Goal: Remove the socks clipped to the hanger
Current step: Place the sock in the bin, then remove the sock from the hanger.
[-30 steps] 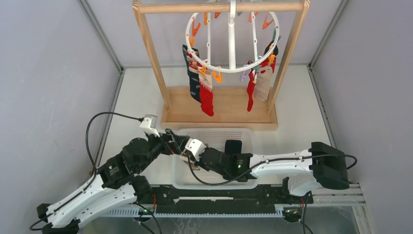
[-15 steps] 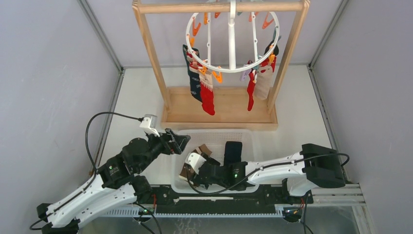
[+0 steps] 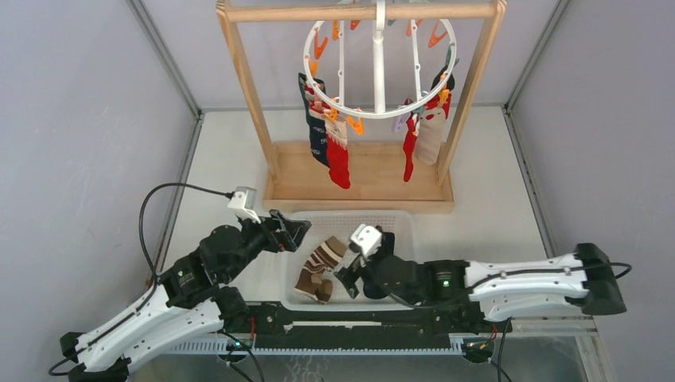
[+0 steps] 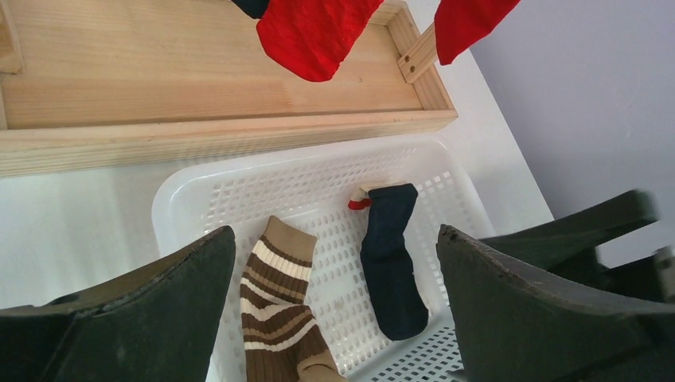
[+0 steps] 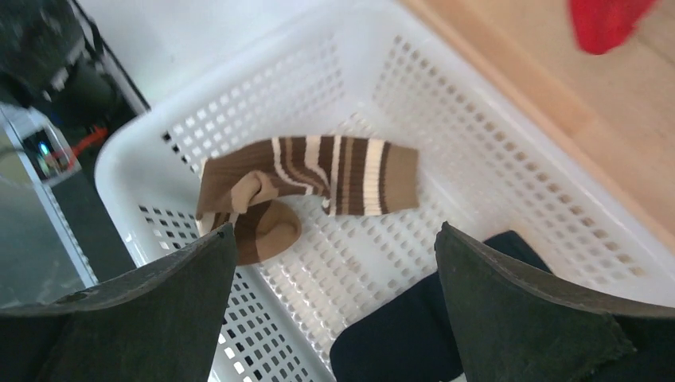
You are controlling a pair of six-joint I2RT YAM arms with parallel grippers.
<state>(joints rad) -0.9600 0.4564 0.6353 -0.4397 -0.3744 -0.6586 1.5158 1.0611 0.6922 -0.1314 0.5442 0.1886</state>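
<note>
Wooden rack point(image 3: 374, 171) at the table's rear carries the hanger point(image 3: 379, 64), with socks point(image 3: 337, 163) clipped at its ring's left and right. White basket point(image 3: 398, 219) in front holds a striped sock point(image 3: 320, 267) and a navy sock point(image 4: 390, 263). Left gripper point(image 4: 336, 232) at the basket's left rim and right gripper point(image 5: 334, 229) above it are both spread wide and empty.

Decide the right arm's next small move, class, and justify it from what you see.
Probably raise the right gripper toward the hanger: its jaws stand open and empty above the white basket, the striped sock lies inside, and socks hang clipped there.
</note>
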